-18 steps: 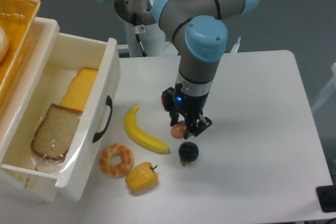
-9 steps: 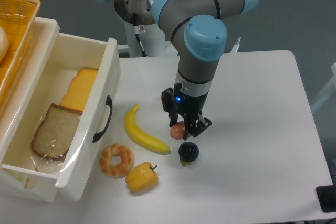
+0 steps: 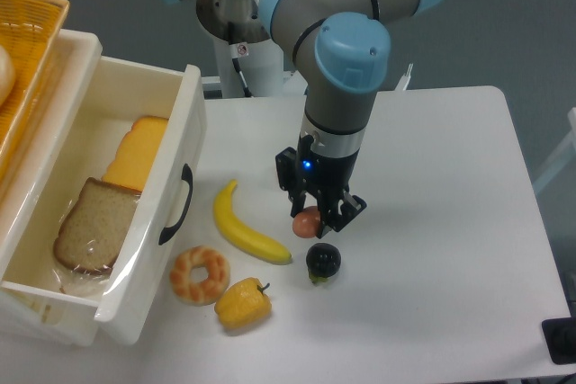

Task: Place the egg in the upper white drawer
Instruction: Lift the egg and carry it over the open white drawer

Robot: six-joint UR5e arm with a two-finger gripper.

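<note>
In the tool's grip: egg [image 3: 307,221].

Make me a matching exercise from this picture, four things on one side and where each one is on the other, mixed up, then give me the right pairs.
Things:
1. egg
2. bread slice
3. doughnut
4. black round fruit

Places:
A. inside the upper white drawer
B. on the table just below the gripper
C. between the gripper's fingers
D. on the table between the drawer front and the yellow pepper

Pairs: 1-C, 2-A, 3-D, 4-B
</note>
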